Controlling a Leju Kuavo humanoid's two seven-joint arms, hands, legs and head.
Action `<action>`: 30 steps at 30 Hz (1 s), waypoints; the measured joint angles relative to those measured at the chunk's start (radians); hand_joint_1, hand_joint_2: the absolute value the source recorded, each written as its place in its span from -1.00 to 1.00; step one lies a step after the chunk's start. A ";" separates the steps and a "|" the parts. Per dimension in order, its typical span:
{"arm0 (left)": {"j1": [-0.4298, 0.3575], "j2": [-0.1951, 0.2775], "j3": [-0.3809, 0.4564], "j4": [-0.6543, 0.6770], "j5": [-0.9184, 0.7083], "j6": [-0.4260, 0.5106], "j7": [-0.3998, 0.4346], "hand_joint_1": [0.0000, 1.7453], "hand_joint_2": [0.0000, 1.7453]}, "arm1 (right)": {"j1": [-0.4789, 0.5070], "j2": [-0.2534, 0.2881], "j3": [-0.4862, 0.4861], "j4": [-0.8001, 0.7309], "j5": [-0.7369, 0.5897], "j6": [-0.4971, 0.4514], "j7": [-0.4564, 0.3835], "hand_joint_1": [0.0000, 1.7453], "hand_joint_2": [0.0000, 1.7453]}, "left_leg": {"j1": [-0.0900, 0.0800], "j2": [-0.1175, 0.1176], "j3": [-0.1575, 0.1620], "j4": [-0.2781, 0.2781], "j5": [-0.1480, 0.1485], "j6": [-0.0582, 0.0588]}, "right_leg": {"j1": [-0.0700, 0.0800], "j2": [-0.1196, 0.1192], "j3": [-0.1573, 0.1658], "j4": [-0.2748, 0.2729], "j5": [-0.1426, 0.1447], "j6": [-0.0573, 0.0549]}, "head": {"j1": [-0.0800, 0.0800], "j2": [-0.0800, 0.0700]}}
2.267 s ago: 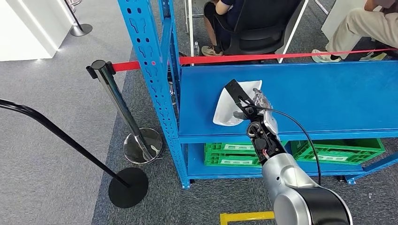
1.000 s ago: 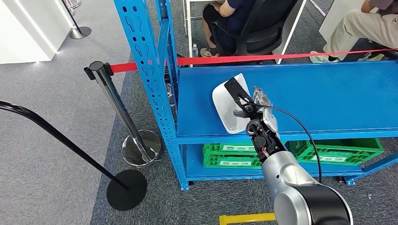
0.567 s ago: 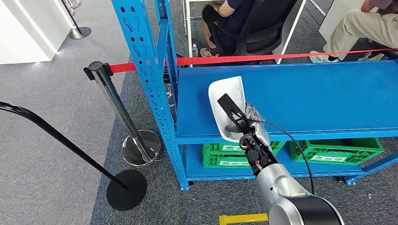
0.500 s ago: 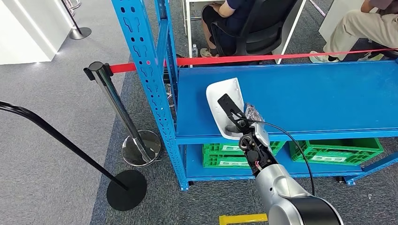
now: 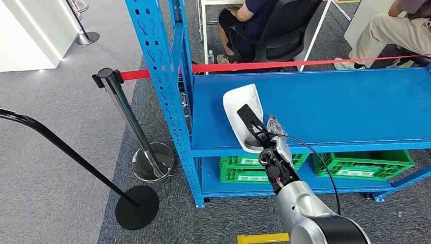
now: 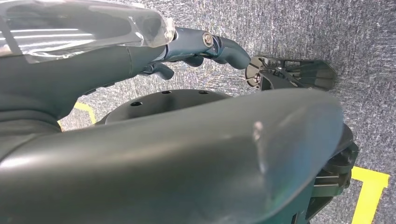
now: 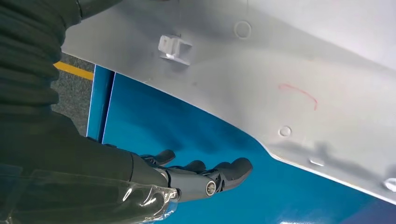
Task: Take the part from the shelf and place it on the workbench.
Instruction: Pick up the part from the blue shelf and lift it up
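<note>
Part: the white plastic part [image 5: 243,118] is tilted up off the blue shelf [image 5: 335,107], at the shelf's front edge near the left upright [image 5: 161,76].
Right hand: the right hand [image 5: 260,133] holds the part, thumb on its inner face; in the right wrist view the fingers [image 7: 219,173] reach beneath the part [image 7: 261,74], over the blue shelf [image 7: 187,135].
Left hand: the left hand [image 6: 140,51] hangs above grey carpet [image 6: 299,32] with fingers extended, holding nothing.
Under the shelf: green crates [image 5: 363,162].
Behind: red barrier tape [image 5: 284,64], a chrome post [image 5: 124,109], seated people.

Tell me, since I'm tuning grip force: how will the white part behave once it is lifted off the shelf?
The white part looks like a thin moulded shell with clips, so probably stiff and light. Its smooth, curved surface may slip in the right hand. It overhangs the blue shelf edge, so it could tip.
</note>
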 joint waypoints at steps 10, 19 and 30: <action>0.000 -0.001 -0.001 0.000 -0.008 0.000 0.001 -1.00 -1.00 | 0.000 -0.004 0.000 -0.002 0.010 -0.009 0.007 -1.00 1.00 | 0.000 0.000 0.001 0.000 0.000 0.000 | 0.000 0.000 0.001 -0.001 0.000 0.000 | 0.000 0.000; -0.001 -0.012 -0.012 0.001 -0.016 -0.008 0.012 -1.00 -1.00 | -0.006 -0.032 0.000 -0.008 0.019 -0.009 0.017 -1.00 1.00 | 0.000 0.000 0.001 0.000 0.000 0.000 | 0.000 0.000 0.002 -0.002 0.000 0.000 | 0.000 0.000; -0.009 0.010 -0.016 0.002 -0.036 -0.004 0.038 -1.00 -1.00 | -0.040 -0.038 -0.008 -0.025 0.007 -0.049 -0.017 -1.00 1.00 | 0.000 0.000 0.000 -0.001 0.000 0.000 | 0.000 0.000 0.001 -0.002 0.001 0.000 | 0.000 0.000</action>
